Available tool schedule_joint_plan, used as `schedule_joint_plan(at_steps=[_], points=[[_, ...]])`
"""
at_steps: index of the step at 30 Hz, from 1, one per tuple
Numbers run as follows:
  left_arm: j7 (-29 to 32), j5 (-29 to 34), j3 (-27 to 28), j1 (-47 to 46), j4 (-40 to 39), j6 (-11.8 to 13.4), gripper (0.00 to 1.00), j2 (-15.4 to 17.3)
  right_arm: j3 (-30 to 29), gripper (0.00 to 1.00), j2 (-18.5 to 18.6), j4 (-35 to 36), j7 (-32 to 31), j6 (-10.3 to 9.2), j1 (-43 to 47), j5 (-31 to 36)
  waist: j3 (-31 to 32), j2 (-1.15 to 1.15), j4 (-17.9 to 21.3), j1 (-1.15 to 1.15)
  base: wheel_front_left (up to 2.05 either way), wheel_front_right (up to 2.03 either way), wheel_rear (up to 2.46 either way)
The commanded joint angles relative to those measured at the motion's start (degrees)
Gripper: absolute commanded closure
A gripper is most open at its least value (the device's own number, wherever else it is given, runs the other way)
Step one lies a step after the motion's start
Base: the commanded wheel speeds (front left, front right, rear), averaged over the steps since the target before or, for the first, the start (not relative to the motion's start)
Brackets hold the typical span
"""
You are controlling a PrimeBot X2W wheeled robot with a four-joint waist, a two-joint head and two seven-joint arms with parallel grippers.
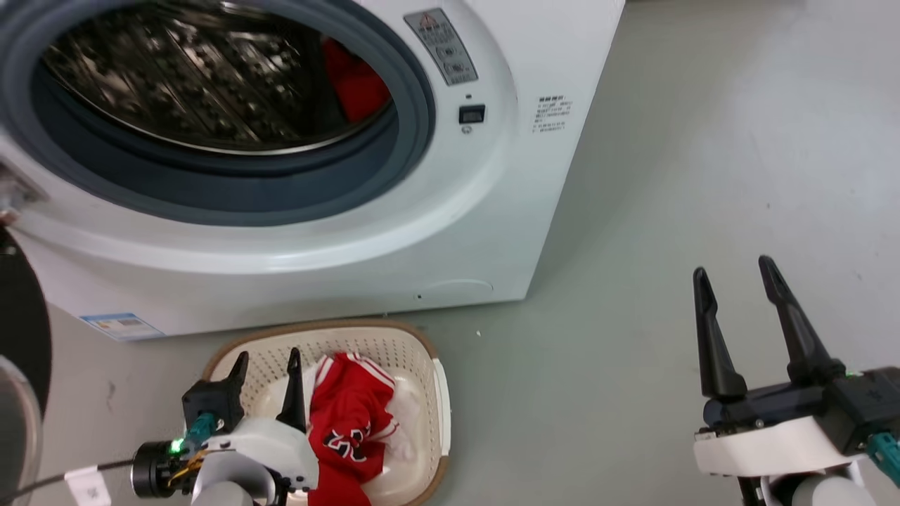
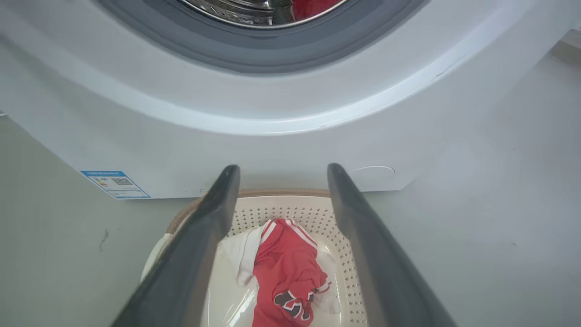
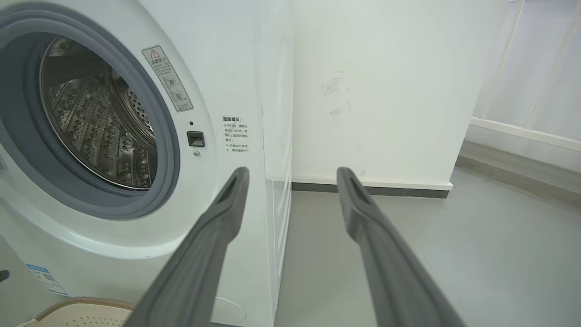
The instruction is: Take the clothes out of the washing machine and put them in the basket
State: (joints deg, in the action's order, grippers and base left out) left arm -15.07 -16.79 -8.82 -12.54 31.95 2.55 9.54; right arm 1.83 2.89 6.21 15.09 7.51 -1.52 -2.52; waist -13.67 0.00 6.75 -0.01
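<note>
The white washing machine (image 1: 394, 232) stands with its porthole uncovered, and red clothes (image 1: 358, 81) lie deep in the steel drum (image 1: 204, 77). On the floor in front sits the cream basket (image 1: 415, 351), holding a red jersey (image 1: 348, 422) with white stripes and dark numbers. My left gripper (image 1: 267, 358) hovers open over the basket's left side, empty. In the left wrist view the left gripper (image 2: 278, 170) frames the jersey (image 2: 288, 272) and the basket (image 2: 345, 254) below. My right gripper (image 1: 735, 270) is open and empty over bare floor at the right, and in its own view the right gripper (image 3: 292, 171) points past the washing machine (image 3: 213, 81).
The black-framed door (image 1: 21, 323) hangs at the far left edge. Grey floor (image 1: 703, 140) stretches right of the machine. A white wall (image 3: 381, 91) with a dark skirting stands behind it, and a blue label (image 1: 119, 325) marks the machine's lower left.
</note>
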Motion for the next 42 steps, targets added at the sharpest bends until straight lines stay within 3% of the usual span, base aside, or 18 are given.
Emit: schedule_joint_plan(at_steps=[1,13,21,29,42], points=[[-0.14,0.68,0.79,1.13,-1.09,0.05,0.00,-0.43,-0.01,0.00,-0.03,-0.14,0.12,-0.04,0.80,0.16,2.43,0.00,-0.99,0.01,0.00,0.00,0.00],[-0.15,10.45,9.84,7.75,-19.92,-0.07,0.00,-4.46,-0.07,0.00,-0.04,-0.21,0.12,-0.04,3.24,0.39,6.05,0.00,-1.75,0.01,0.00,0.00,0.00],[-0.15,13.19,12.22,2.14,-21.31,-1.86,0.00,-4.43,0.62,0.00,-0.03,0.31,0.12,-0.04,1.53,-0.21,4.10,0.00,-0.15,0.01,0.00,0.00,0.00],[-0.14,14.72,13.28,-12.11,-12.91,-3.98,0.00,-0.80,1.38,0.00,-0.05,1.70,0.12,-0.04,-2.73,-1.50,-3.70,0.00,3.65,0.01,0.00,0.00,0.00],[2.18,16.46,11.29,-42.58,6.64,-8.08,0.00,9.88,1.23,0.00,-0.06,4.54,0.12,-0.04,-9.55,-6.66,-18.66,0.00,11.25,0.01,0.00,0.00,0.00]])
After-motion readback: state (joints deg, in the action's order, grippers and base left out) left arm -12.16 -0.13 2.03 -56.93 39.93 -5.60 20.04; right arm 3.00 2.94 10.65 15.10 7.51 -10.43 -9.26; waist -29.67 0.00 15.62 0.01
